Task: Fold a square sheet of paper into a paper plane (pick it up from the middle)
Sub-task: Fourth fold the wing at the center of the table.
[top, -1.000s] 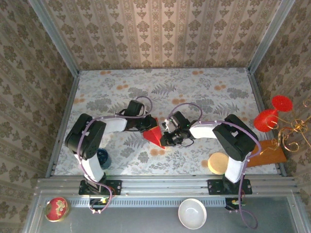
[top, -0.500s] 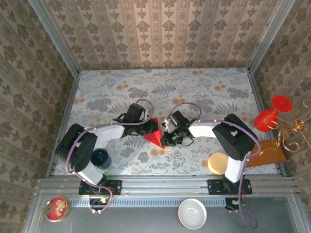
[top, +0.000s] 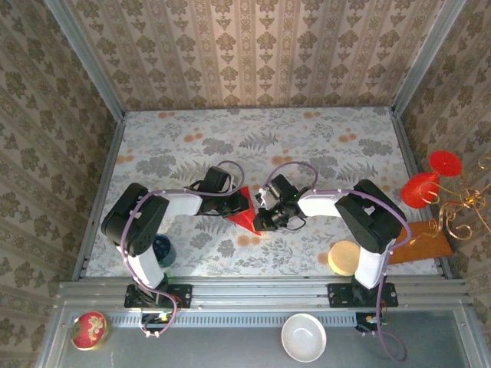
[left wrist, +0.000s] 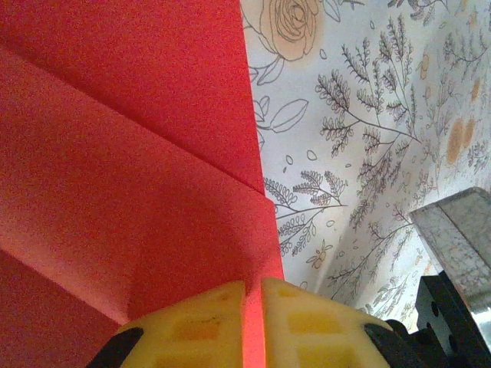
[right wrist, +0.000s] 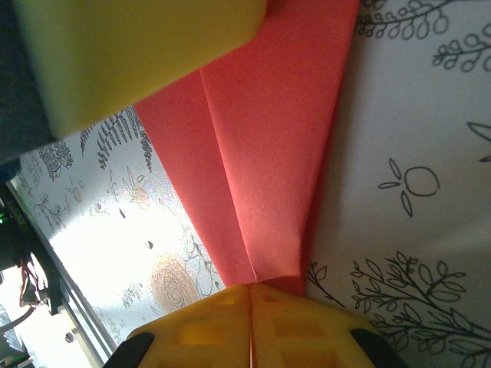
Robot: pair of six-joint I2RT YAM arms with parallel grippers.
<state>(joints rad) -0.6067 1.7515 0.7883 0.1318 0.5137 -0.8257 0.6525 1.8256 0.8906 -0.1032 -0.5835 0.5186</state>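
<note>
Top external: folded red paper [top: 244,215] points toward the near edge.

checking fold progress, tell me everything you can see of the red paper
The thin bright red matte paper is folded into a pointed wedge with layered flaps and sharp creases. It sits mid-table over the floral cloth, pinched at one edge by the right gripper, with the left gripper's fingers over it.
</note>
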